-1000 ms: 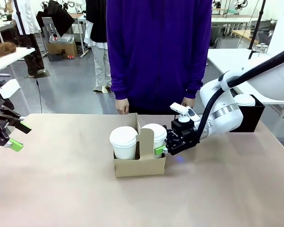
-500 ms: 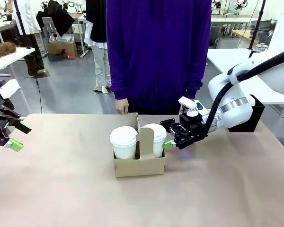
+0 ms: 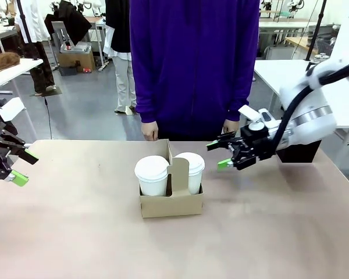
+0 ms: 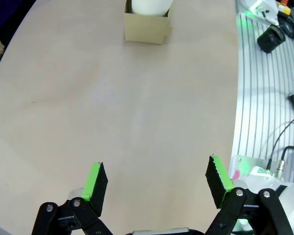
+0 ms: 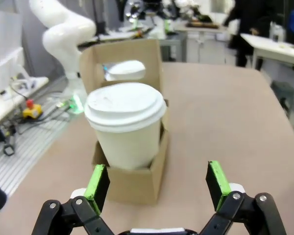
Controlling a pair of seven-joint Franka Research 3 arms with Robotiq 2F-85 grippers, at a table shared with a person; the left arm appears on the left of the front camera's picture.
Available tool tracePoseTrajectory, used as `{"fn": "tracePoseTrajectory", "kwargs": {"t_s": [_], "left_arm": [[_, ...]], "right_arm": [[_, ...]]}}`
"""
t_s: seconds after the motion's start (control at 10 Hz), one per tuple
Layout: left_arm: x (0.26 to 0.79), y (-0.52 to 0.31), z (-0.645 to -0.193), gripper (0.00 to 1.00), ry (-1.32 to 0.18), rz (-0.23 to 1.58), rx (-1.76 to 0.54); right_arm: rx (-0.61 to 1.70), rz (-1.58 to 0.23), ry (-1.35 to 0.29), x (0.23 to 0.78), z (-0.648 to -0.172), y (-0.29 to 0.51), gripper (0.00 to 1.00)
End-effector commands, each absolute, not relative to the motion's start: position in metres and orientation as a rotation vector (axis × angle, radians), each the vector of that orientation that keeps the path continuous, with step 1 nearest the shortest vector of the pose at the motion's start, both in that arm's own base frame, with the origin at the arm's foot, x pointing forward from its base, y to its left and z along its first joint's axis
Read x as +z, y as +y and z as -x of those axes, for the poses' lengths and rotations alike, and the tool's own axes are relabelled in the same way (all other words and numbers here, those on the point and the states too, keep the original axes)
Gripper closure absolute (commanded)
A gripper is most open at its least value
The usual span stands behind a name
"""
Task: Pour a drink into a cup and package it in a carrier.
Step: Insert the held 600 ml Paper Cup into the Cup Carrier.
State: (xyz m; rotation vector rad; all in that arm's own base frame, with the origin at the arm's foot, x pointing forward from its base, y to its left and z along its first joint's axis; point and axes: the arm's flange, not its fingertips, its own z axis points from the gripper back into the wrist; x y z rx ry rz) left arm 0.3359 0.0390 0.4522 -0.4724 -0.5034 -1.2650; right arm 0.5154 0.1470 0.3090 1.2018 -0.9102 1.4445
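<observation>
1. Carrier (image 3: 171, 199) sits mid-table (image 3: 75, 232), upright. Handle tab sticks straight up between the two pockets; the carrier's long axis runs left-right across the front view.
2. Two white lidded cups stand upright in it, one per pocket, long axes vertical, lids up: left cup (image 3: 152, 174), right cup (image 3: 190, 171). Lower halves hidden by the cardboard walls.
3. Right claw (image 3: 220, 154) hangs above the table just right of the carrier, fingers pointing left toward the right cup, spread wide, holding nothing, clear of the cup.
4. Right wrist view: near cup (image 5: 125, 122) dead ahead between the green pads (image 5: 97, 185), apart from both. Second cup mostly hidden behind the tab, only its lid peeks through the cutout.
5. Left claw (image 3: 20, 167) at the table's far left edge, spread wide, empty.
6. Left wrist view: carrier (image 4: 145, 27) cut off by the top edge.
7. Cup contents not visible under lids.
8. Person in purple stands at the far side, hands (image 3: 149, 130) hanging by the table edge.
</observation>
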Motion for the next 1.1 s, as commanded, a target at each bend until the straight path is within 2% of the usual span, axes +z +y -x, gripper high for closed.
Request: {"fn": "tracePoseTrajectory", "kwargs": {"t_s": [0.0,0.2,0.6,0.9,1.0], "left_arm": [[0.454,0.038,-0.335,0.0,-0.517,0.491,-1.259],[0.454,0.038,-0.335,0.0,-0.517,0.491,-1.259],[0.454,0.038,-0.335,0.0,-0.517,0.491,-1.259],[0.454,0.038,-0.335,0.0,-0.517,0.491,-1.259],[0.454,0.038,-0.335,0.0,-0.517,0.491,-1.259]], "right_arm": [[1.347,-1.002,-0.877,0.345,-0.491,0.109,0.0],[1.208,-0.798,-0.843,0.377,-0.476,0.061,0.0],[0.925,-0.571,-0.787,0.425,-0.436,-0.019,0.0],[0.848,-0.564,-0.775,0.419,-0.43,-0.035,0.0],[0.815,-0.643,-0.772,0.414,-0.438,-0.029,0.0]]}}
